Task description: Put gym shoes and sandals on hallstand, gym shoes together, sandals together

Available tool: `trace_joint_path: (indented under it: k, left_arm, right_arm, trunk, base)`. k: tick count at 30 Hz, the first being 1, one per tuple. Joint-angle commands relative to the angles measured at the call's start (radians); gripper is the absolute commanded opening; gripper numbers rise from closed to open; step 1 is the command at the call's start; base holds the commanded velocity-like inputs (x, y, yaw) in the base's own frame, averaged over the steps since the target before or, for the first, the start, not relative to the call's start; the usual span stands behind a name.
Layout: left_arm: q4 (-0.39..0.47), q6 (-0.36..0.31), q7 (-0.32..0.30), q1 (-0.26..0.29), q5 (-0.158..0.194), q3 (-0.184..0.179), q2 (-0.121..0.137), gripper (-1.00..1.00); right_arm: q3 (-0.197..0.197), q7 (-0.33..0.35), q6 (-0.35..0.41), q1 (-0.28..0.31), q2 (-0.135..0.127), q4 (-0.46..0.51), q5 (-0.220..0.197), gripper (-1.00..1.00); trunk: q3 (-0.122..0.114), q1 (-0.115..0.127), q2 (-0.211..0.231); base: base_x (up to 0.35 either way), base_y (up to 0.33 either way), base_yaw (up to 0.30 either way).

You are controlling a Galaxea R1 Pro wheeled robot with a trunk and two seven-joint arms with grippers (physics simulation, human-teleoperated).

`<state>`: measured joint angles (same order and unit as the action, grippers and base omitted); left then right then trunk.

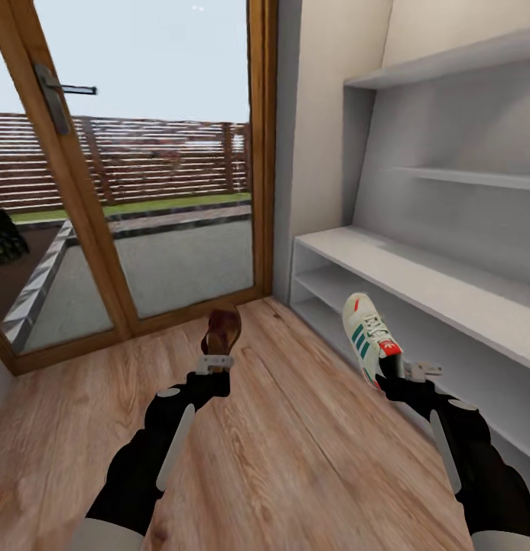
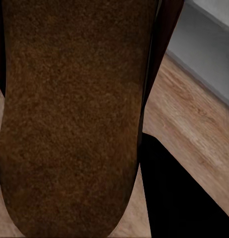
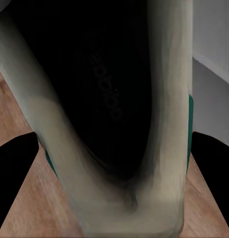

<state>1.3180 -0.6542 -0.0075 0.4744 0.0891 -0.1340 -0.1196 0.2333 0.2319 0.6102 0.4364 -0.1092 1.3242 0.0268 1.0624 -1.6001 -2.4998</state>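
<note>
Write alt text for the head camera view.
Left gripper holds a brown sandal and right gripper a white gym shoe above the wood floor, beside the white shoe rack and a glass door.

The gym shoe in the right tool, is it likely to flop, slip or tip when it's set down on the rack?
The gym shoe keeps its shape held up by the right tool, so probably fairly stiff. Gripped near the heel with the toe sticking out, it may pivot. Its flat sole should sit steady on the hallstand.
</note>
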Motion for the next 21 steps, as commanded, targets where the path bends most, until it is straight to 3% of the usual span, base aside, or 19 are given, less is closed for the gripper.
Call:
trace_joint_path:
  k: [1, 21]
  left_arm:
    - [0.001, -0.005, -0.001, 0.001, 0.006, 0.001, 0.000, -1.00]
    - [0.001, -0.005, 0.000, 0.000, 0.006, 0.001, 0.000, -1.00]
  right_arm:
    - [0.001, 0.006, 0.005, 0.001, 0.000, 0.001, 0.002, -1.00]
    - [0.001, 0.006, 0.005, 0.001, 0.000, 0.001, 0.002, -1.00]
  trunk:
    - [0.001, 0.000, 0.000]
    - [0.001, 0.000, 0.000]
  base:
    - [0.307, 0.165, -0.300]
    - [0.291, 0.192, -0.300]
